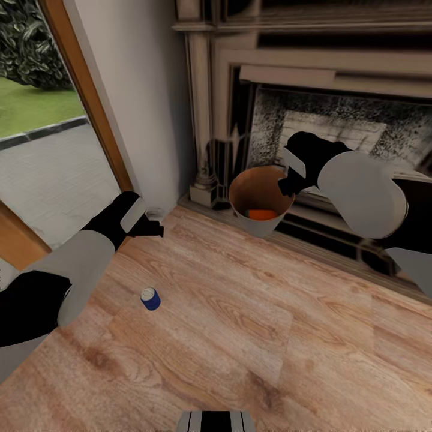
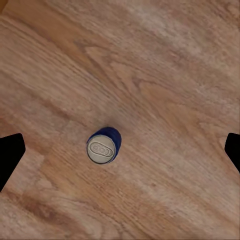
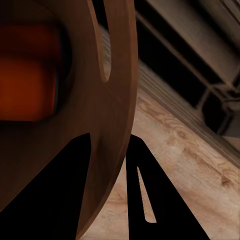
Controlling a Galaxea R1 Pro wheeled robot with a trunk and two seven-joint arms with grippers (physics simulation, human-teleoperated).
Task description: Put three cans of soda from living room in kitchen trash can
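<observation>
The dark blue can of soda (image 1: 150,298) with its silvery top stands upright on the wood floor. My left gripper (image 1: 153,228) hangs open above the floor, and in the left wrist view the blue can (image 2: 103,148) lies between its spread fingertips, far below them. My right gripper (image 1: 288,183) is shut on the rim of the tash can (image 1: 259,226), which is tilted in front of the fireplace. An orange can (image 1: 262,214) lies inside it. In the right wrist view the bin's coppery wall (image 3: 116,75) sits between the fingers, with the orange can (image 3: 30,75) blurred beyond.
The dark ornate fireplace (image 1: 336,120) and its raised hearth edge run along the back right. A wood-framed glass door (image 1: 90,90) opens onto a paved yard at the left. Open wood floor spreads around the blue can. My base (image 1: 216,422) shows at the bottom edge.
</observation>
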